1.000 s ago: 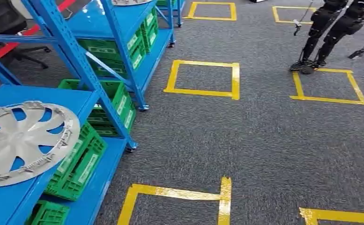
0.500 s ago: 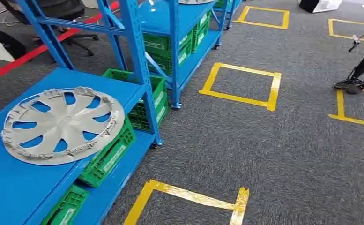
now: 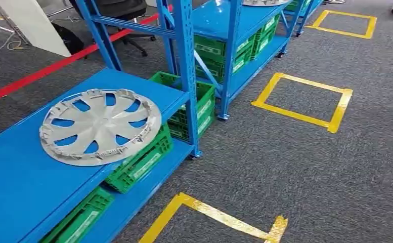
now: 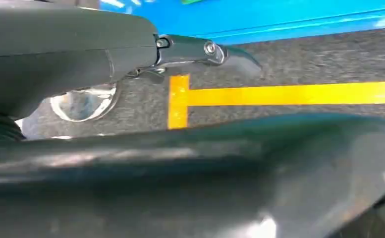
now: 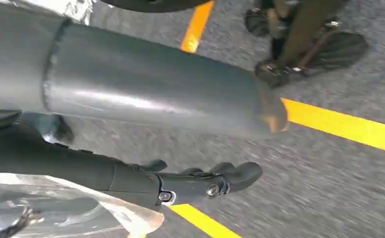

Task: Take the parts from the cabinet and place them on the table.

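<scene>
While looking down from the head view, found the part, a silver-grey plastic hubcap (image 3: pixel 100 126), lying flat on the smooth blue metal top shelf of the cabinet (image 3: pixel 12 172), near its outer edge. Noted its round shape, curved spokes with blue showing through the openings, and small clips around the rim. Saw ribbed green plastic crates (image 3: pixel 141 159) packed on the shelves below, partly hidden under the top shelf. Made out only the cut-off edge of a second hubcap (image 3: pixel 265 2) on the farther cabinet. Noted coarse grey carpet (image 3: pixel 285 167) marked with glossy yellow tape squares (image 3: pixel 303 96), two of them cut off by the picture's edge, and a red tape line (image 3: pixel 37 73) behind the cabinet.

From the left wrist, saw the left hand (image 4: pixel 131 54) over carpet and yellow tape, holding nothing, a dark finger (image 4: pixel 215 49) stretched out straight and apart from the thick, badly blurred grey thumb. From the right wrist, saw the right hand (image 5: pixel 155 99) likewise spread and holding nothing, dark fingers (image 5: pixel 215 181) extended, smooth grey thumb well apart from them, carpet streaked with blur. Could not make out a shiny silver patch (image 5: pixel 56 208) beside the fingers.
</scene>
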Available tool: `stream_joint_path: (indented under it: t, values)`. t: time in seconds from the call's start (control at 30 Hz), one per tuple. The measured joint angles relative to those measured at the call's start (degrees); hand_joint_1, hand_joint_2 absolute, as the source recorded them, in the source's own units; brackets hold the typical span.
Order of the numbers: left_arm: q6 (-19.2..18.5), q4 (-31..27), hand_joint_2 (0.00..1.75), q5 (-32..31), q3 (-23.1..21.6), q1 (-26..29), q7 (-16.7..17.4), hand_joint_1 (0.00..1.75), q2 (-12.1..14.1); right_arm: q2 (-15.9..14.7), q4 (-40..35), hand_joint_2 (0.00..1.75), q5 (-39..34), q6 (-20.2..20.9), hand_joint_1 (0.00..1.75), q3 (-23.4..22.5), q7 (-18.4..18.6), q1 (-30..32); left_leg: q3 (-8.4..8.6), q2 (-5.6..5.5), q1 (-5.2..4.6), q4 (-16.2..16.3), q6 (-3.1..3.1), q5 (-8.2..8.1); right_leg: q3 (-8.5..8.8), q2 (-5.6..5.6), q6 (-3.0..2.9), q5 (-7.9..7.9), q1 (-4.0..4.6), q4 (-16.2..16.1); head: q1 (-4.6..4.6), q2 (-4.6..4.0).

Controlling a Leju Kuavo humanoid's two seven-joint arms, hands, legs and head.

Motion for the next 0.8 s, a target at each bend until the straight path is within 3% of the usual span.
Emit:
stream_joint_path:
  t: [0.07,0.1,0.13,0.2,0.23,0.27,0.3,0.4,0.43,0.47,0.5,0.53,0.57,0.6,0.63,0.67,0.7,0.73,0.77,0.8]
  values:
    - [-0.02,0.0,0.0,-0.02,0.0,0.01,0.0,0.0,0.02,0.0,0.0,0.0,0.0,0.0,0.0,0.0,0.02,0.17,-4.07,1.19,0.16,9.04,-0.38,-4.11,0.16,-2.06,-0.27,-0.24,0.24,0.02,0.0,-0.02]
    - [-0.02,0.0,0.0,-0.02,0.0,0.12,0.0,0.0,0.02,0.0,0.0,0.0,0.0,0.0,0.0,0.0,0.02,0.14,-5.11,1.31,0.23,11.43,-0.52,-4.62,0.22,-2.94,-0.29,-0.33,0.31,0.04,-0.04,0.0]
    - [-0.02,0.0,0.0,0.0,0.0,0.24,0.0,0.0,0.02,0.0,0.0,0.0,0.0,0.0,0.0,0.0,0.02,0.09,-4.73,1.39,0.29,10.96,-0.59,-3.6,0.34,-3.83,-0.27,-0.45,0.35,0.04,-0.02,0.0]
    - [-0.02,0.0,0.0,-0.02,0.0,0.28,0.0,0.0,0.13,0.02,0.0,0.0,0.0,0.0,0.0,0.0,0.02,-0.03,-0.62,1.93,0.27,3.16,-0.41,1.07,0.8,-5.32,0.0,-0.74,0.37,0.05,-0.06,-0.02]
    - [-0.02,0.0,0.0,0.0,0.0,0.27,0.0,0.0,0.13,0.02,0.0,0.0,0.0,0.0,0.0,0.0,0.02,-0.06,2.04,3.0,0.21,-1.84,-0.16,3.29,1.14,-5.93,0.13,-0.92,0.37,0.05,-0.04,0.0]
    - [-0.02,0.0,0.0,0.0,0.0,0.26,0.0,0.0,0.11,0.02,0.02,0.0,0.0,0.0,0.0,0.0,0.02,-0.03,4.04,6.45,-0.14,-5.79,0.32,3.74,1.44,-6.45,0.4,-1.12,0.52,0.05,-0.04,-0.02]
    - [-0.02,0.0,0.0,0.0,0.0,0.12,0.0,0.0,0.09,0.02,0.02,0.0,0.0,0.0,0.0,0.0,0.02,0.01,4.25,7.18,-0.59,-6.45,0.93,3.51,1.43,-7.07,0.84,-1.46,0.97,0.37,-0.05,-0.02]
    - [-0.02,0.0,0.0,0.0,0.0,0.46,-0.02,0.0,0.13,0.02,0.02,0.0,0.02,0.0,0.0,0.0,0.02,-0.38,3.56,5.08,-0.77,-6.22,1.73,3.57,1.9,-8.74,1.5,-1.48,0.87,0.05,-0.04,0.0]
    - [-0.02,-0.02,0.0,0.0,0.0,0.46,-0.02,0.0,0.09,0.02,0.02,0.0,0.02,0.0,0.0,0.0,0.02,-0.41,4.04,4.34,-0.25,-6.91,2.32,4.04,1.76,-8.9,1.9,-1.95,0.79,0.13,-0.09,0.0]
    - [-0.02,0.0,0.0,0.0,0.0,0.52,-0.02,0.0,0.09,0.0,0.02,0.0,0.04,0.0,0.0,0.0,0.02,-0.45,4.04,3.9,-0.13,-7.05,2.62,4.18,1.17,-5.63,2.17,-3.18,0.59,1.44,0.37,-0.02]
    - [-0.04,0.0,0.0,0.09,0.0,0.37,-0.02,0.0,0.09,0.0,0.02,0.0,0.04,0.0,0.0,0.0,0.0,-0.33,3.87,3.21,-0.06,-7.05,3.0,4.33,-0.53,-3.07,2.25,-5.45,0.42,5.32,0.64,0.0]
    - [-0.17,0.0,0.0,0.11,0.0,0.27,-0.04,0.0,-0.02,0.02,0.02,0.0,0.04,0.0,0.0,0.02,0.0,-0.33,3.78,2.51,-0.05,-7.05,3.07,4.35,-2.74,-1.85,2.38,-7.59,0.36,10.01,0.87,0.0]
    - [-0.18,0.0,0.0,0.15,0.0,0.23,-0.04,0.0,-0.11,0.02,0.02,0.0,0.04,0.0,0.0,0.02,0.02,-0.28,3.7,1.77,-0.07,-7.04,3.1,4.37,-5.15,-1.34,2.48,-9.45,0.34,14.81,0.88,-0.02]
    - [-0.18,0.0,0.0,0.2,0.0,0.27,-0.04,0.0,-0.09,0.02,0.04,0.0,0.04,0.0,0.0,0.02,0.04,-0.02,3.72,0.92,-0.1,-7.03,3.1,4.37,-6.86,-1.15,2.57,-10.11,0.36,17.89,0.96,0.0]
    - [-0.18,0.0,0.0,0.26,0.0,0.32,-0.04,0.0,-0.09,0.02,0.04,0.0,0.04,0.0,0.0,0.0,0.04,0.09,3.8,0.16,-0.1,-7.01,3.1,4.37,-7.26,-1.11,2.6,-9.38,0.35,18.17,0.99,0.0]
    - [-0.18,0.0,0.0,0.29,0.0,0.36,-0.04,0.0,-0.07,0.0,0.04,0.0,0.04,0.0,0.0,0.0,0.04,0.12,3.86,-0.73,-0.07,-6.95,3.08,4.35,-6.48,-1.05,2.58,-7.14,0.3,15.77,1.01,0.0]
    - [-0.2,0.0,0.0,0.29,0.0,0.35,-0.04,0.0,-0.09,0.0,0.02,0.0,0.04,0.0,0.0,0.0,0.02,0.08,3.94,-1.54,-0.02,-6.87,3.04,4.34,-4.7,-0.88,2.56,-4.38,0.22,11.5,0.99,0.0]
    - [-0.18,0.0,0.0,0.33,0.0,0.28,-0.02,0.0,-0.15,0.0,0.02,0.0,0.04,-0.02,0.0,0.0,0.02,0.03,4.03,-2.38,0.06,-6.74,2.82,4.23,-2.17,0.09,2.54,-1.38,-0.01,5.88,1.03,0.0]
    - [-0.2,0.0,0.0,0.33,0.0,0.18,-0.04,0.0,-0.18,0.0,0.02,0.0,0.04,-0.02,0.0,0.0,0.02,0.04,3.98,-3.0,0.14,-6.54,2.54,4.06,-0.48,2.48,2.55,-0.38,-0.33,1.9,1.03,0.0]
    - [-0.2,0.0,0.0,0.33,0.0,0.04,-0.02,0.0,-0.13,0.0,0.07,0.0,0.09,0.0,0.0,0.02,0.02,0.09,3.58,-3.66,-0.2,-6.0,2.06,3.92,0.19,4.78,2.47,-1.21,-0.49,0.81,1.23,-0.02]
